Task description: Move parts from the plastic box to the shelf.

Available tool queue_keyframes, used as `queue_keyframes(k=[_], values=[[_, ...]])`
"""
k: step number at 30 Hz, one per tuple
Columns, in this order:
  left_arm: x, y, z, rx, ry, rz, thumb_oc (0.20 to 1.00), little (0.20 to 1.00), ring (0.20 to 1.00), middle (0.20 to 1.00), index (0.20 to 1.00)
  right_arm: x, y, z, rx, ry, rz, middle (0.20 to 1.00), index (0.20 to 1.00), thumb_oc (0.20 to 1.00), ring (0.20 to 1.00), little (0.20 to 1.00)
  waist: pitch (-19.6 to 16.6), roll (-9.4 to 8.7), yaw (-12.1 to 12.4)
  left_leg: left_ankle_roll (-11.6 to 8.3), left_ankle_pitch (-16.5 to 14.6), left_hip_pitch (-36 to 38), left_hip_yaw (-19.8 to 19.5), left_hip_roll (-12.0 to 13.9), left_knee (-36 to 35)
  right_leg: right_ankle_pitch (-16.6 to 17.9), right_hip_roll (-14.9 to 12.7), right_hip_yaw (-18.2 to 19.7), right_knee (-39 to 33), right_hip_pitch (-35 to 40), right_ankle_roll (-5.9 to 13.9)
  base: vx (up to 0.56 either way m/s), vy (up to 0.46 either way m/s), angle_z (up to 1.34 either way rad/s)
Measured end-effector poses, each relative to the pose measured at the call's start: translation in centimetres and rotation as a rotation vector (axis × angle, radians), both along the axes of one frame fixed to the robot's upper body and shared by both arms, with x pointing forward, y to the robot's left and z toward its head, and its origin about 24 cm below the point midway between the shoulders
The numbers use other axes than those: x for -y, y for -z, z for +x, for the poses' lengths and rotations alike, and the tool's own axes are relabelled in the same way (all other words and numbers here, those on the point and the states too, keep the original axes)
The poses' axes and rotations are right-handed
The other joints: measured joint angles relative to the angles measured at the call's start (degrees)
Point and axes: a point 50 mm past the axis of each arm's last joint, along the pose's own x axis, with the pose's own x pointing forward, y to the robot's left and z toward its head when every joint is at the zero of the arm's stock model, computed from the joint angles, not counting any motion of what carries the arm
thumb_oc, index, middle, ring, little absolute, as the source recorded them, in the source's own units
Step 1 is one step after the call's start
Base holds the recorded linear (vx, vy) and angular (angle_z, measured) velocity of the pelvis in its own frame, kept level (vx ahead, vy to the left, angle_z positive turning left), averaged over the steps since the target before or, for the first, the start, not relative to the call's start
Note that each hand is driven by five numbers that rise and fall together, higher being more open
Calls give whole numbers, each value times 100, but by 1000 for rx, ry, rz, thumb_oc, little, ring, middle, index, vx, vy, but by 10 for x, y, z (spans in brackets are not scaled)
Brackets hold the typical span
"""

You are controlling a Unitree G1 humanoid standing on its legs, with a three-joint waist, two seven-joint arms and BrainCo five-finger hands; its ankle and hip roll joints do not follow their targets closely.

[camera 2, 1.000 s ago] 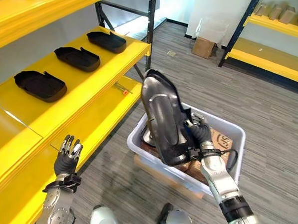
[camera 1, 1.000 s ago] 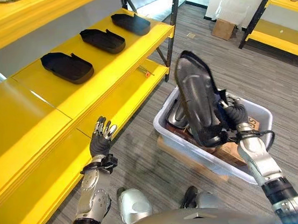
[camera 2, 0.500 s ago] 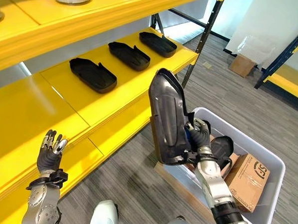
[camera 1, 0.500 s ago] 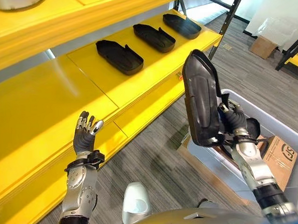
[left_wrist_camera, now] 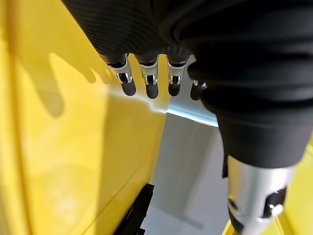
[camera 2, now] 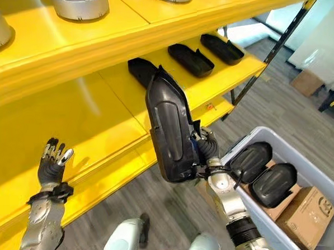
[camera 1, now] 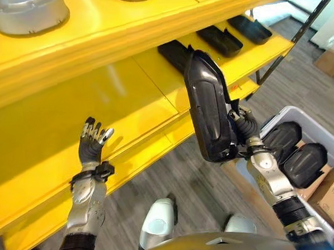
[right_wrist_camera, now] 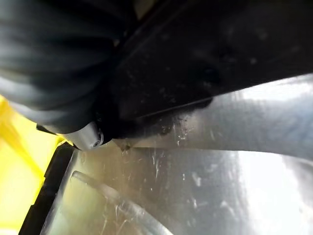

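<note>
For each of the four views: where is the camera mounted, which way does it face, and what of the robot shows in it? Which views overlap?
Left eye view: on the head, looking down at the shelf; the open left hand and the right hand gripping a black part upright.
Right eye view: beside it, same scene, plus the box.
Left wrist view: along the left hand's straight fingers at the shelf.
Right wrist view: pressed close against the part.
Both eye views share nearly everything.

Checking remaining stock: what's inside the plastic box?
Two black parts and a cardboard box lie in the plastic box. Anything beneath them is covered.
</note>
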Motion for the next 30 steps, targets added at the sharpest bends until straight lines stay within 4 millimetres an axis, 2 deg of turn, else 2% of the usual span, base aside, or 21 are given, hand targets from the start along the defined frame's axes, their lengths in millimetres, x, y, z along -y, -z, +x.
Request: queue_keyframes(k=[1, 3, 4, 6, 7, 8, 10, 11, 12, 15, 17, 18, 20, 21, 23, 24, 25, 27, 28, 29, 30], values=[[8, 1, 3, 1, 27, 3, 1000, 1000, 1000, 1000, 1000, 5, 3, -3, -10, 12, -2, 200, 200, 200, 200, 200, 9, -66, -232, -135, 84, 80, -228, -135, -162, -10, 232, 279, -377, 9, 33, 118, -103, 114], [16, 4, 1, -5, 58, -5, 1000, 1000, 1000, 1000, 1000, 10, 6, -7, -25, 32, 1, 200, 200, 200, 200, 200, -45, -270, -353, -151, 98, 213, -187, -373, -313, 180, 132, 16, -504, -13, -212, 124, -141, 94], [15, 10, -6, -29, 48, -12, 1000, 1000, 1000, 1000, 1000, 12, 7, -9, -29, 34, 2, 200, 200, 200, 200, 200, -75, -295, -328, -126, 78, 300, -200, -418, -330, 253, 163, 19, -481, 47, -256, 116, -184, 49], [13, 18, -19, -64, 28, -22, 1000, 1000, 1000, 1000, 1000, 16, 9, -11, -35, 45, -1, 200, 200, 200, 200, 200, -130, -233, -179, -144, 71, 404, -289, -418, -430, 276, 177, -77, -669, 271, -273, 184, -289, 27], [8, 23, -26, -83, -1, -32, 1000, 1000, 1000, 1000, 1000, 18, 8, -11, -34, 26, -15, 200, 200, 200, 200, 200, -215, -215, -99, -168, 85, 511, -522, -422, -515, 312, 95, -175, -977, 735, -259, 202, -308, 46], [3, 25, -33, -93, -19, -29, 1000, 1000, 1000, 1000, 1000, 20, 5, -10, -26, 14, -24, 200, 200, 200, 200, 200, -335, -318, -57, -144, 117, 589, -638, -341, -539, 315, 57, -407, -1303, 1179, -264, 207, -362, 48], [2, 29, -40, -113, -18, -32, 1000, 1000, 1000, 1000, 1000, 17, 0, -9, 5, 1, -19, 200, 200, 200, 200, 200, -396, -391, -82, -300, 21, 723, -779, -259, -538, 550, 30, -552, -1582, 1440, -294, 178, -429, 42], [9, 27, -40, -108, 14, -38, 1000, 1000, 1000, 1000, 1000, 20, 7, -12, -24, 14, -22, 200, 200, 200, 200, 200, -537, -427, -124, -477, -55, 706, -944, -104, -516, 464, 157, -670, -1635, 1539, -257, 58, -286, 40], [11, 24, -39, -94, 26, -39, 1000, 1000, 1000, 1000, 1000, 20, 6, -10, -18, 10, -26, 200, 200, 200, 200, 200, -572, -484, -56, -561, -75, 647, -956, -30, -500, 368, 232, -646, -1674, 1524, -220, 6, -198, 38], [23, 25, -34, -88, 64, -63, 1000, 1000, 1000, 1000, 1000, 23, -1, -5, 6, 10, -46, 200, 200, 200, 200, 200, -514, -334, -75, -779, -134, 449, -1145, 221, -378, 197, 482, -750, -1644, 1476, -362, -44, -79, 26], [36, 31, -29, -100, 93, -98, 1000, 1000, 1000, 1000, 1000, 34, -2, -7, 4, 30, -85, 200, 200, 200, 200, 200, -458, -135, -152, -913, 129, 246, -1135, 215, -380, 156, 595, -1064, -1569, 1521, -422, -31, -64, 83], [44, 28, -22, -80, 117, -121, 1000, 1000, 1000, 1000, 1000, 40, -4, -7, 5, 38, -110, 200, 200, 200, 200, 200, -456, -124, -252, -915, 42, 164, -815, 357, -493, 81, 525, -1255, -1580, 1506, -529, -9, -3, 106], [44, 25, -19, -73, 138, -109, 1000, 1000, 1000, 1000, 1000, 39, -8, -3, 17, 37, -111, 200, 200, 200, 200, 200, -393, -194, -168, -883, 28, 86, -248, 730, -322, 9, 422, -1364, -1341, 1292, -656, 12, 106, 52], [39, 25, -19, -88, 140, -82, 1000, 1000, 1000, 1000, 1000, 33, -8, -2, 24, 26, -96, 200, 200, 200, 200, 200, -349, -270, -230, -1026, 10, 81, -227, 1183, -126, -11, 344, -1479, -1242, 1244, -676, 30, 205, 31], [38, 24, -18, -85, 142, -77, 1000, 1000, 1000, 1000, 1000, 32, -9, -1, 28, 32, -93, 200, 200, 200, 200, 200, -341, -190, -266, -1344, 187, 237, -353, 1765, -302, -157, 336, -1485, -1046, 1169, -671, 42, 231, 34], [39, 24, -18, -82, 146, -79, 1000, 1000, 1000, 1000, 1000, 33, -9, 0, 27, 44, -93, 200, 200, 200, 200, 200, -305, -75, -278, -1540, 311, 362, -413, 2181, -573, -276, 309, -1505, -823, 1089, -601, 82, 217, 43], [42, 24, -17, -80, 147, -94, 1000, 1000, 1000, 1000, 1000, 38, -11, 1, 31, 60, -106, 200, 200, 200, 200, 200, -271, 113, -353, -1528, 437, 462, -347, 2421, -951, -404, 108, -1587, -462, 940, -393, 82, 170, 42], [45, 29, -21, -94, 142, -111, 1000, 1000, 1000, 1000, 1000, 43, -12, 1, 31, 60, -132, 200, 200, 200, 200, 200, -347, 427, -357, -1509, 460, 667, -387, 2286, -1256, -263, 48, -1569, -456, 917, -150, 92, 223, 10], [41, 28, -21, -96, 138, -98, 1000, 1000, 1000, 1000, 1000, 40, -8, 0, 19, 64, -113, 200, 200, 200, 200, 200, -333, 364, -316, -1957, 553, 761, -380, 2203, -1356, -191, -69, -1477, -476, 935, -66, 51, 144, -5], [33, 24, -20, -90, 131, -71, 1000, 1000, 1000, 1000, 1000, 32, -1, -2, -5, 55, -83, 200, 200, 200, 200, 200, -339, 145, -256, -1886, 539, 767, -334, 1925, -1350, -85, -283, -1481, -625, 1025, -52, 75, 208, 16], [23, 17, -17, -72, 125, -30, 1000, 1000, 1000, 1000, 1000, 21, 6, -6, -29, 30, -49, 200, 200, 200, 200, 200, -370, -82, -177, -1749, 488, 705, -380, 1598, -1250, 146, -541, -1486, -880, 1158, -221, 72, 198, 33]])
